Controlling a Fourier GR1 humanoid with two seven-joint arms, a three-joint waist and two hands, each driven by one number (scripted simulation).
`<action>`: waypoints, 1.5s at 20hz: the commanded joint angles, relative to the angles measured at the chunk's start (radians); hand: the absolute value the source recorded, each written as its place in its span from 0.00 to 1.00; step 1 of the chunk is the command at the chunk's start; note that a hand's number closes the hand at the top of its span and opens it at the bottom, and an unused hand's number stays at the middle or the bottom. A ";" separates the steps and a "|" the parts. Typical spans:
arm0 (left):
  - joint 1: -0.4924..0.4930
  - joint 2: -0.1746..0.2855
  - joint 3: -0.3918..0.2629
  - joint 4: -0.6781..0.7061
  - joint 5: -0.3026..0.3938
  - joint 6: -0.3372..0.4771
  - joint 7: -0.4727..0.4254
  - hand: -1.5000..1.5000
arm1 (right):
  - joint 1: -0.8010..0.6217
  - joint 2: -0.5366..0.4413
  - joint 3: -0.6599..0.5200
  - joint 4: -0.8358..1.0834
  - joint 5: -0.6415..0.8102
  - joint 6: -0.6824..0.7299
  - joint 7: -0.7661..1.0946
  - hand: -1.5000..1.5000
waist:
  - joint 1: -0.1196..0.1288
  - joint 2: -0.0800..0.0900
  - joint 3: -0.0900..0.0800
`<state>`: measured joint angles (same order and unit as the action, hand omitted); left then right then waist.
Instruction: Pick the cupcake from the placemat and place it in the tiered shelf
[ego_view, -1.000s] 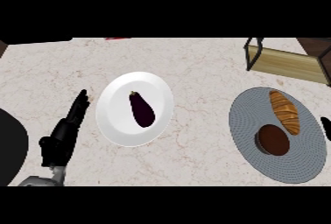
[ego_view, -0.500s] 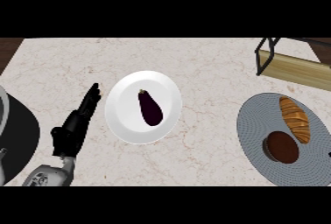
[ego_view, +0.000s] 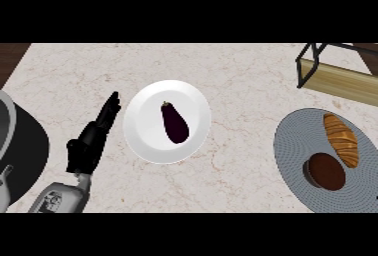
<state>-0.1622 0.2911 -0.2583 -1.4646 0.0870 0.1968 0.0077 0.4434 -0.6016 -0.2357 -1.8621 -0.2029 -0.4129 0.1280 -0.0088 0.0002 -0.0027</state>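
The cupcake (ego_view: 325, 171), dark brown and round from above, sits on the grey round placemat (ego_view: 295, 150) at the right, beside a croissant (ego_view: 341, 138). The tiered shelf (ego_view: 341, 76), a black frame with a wooden board, stands at the top right. My left hand (ego_view: 94, 136) lies open at the left, fingers straight and pointing up along the edge of a white plate (ego_view: 148, 122). It is far from the cupcake. My right hand does not show.
The white plate holds a dark purple eggplant (ego_view: 174, 123). A large dark round pan (ego_view: 18, 150) with a pale rim fills the lower left corner. The counter's left edge (ego_view: 21, 55) shows at the top left.
The whole view has shifted: plate, placemat and shelf now sit further right, the placemat and shelf also lower. The left hand is more upright beside the plate. The pan shows more.
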 joint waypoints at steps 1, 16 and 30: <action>-0.014 -0.039 -0.032 0.004 -0.033 0.020 0.014 0.50 | -0.023 -0.139 0.051 -0.110 0.078 0.010 0.268 0.00 | 0.017 0.004 -0.001; 0.013 -0.047 0.033 0.059 -0.033 -0.039 -0.060 0.50 | -0.153 -0.359 0.172 -0.365 0.220 0.275 0.915 0.00 | 0.012 0.001 0.002; -0.044 -0.111 0.055 0.082 -0.117 -0.039 -0.023 0.50 | -0.290 -0.119 0.340 -0.332 0.532 0.309 1.031 0.00 | 0.007 0.001 0.002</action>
<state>-0.1888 0.2126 -0.1988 -1.4215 0.0059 0.1427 0.0118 0.1811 -0.7795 0.0790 -2.2228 0.2780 -0.1231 1.0797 0.0019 0.0004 -0.0008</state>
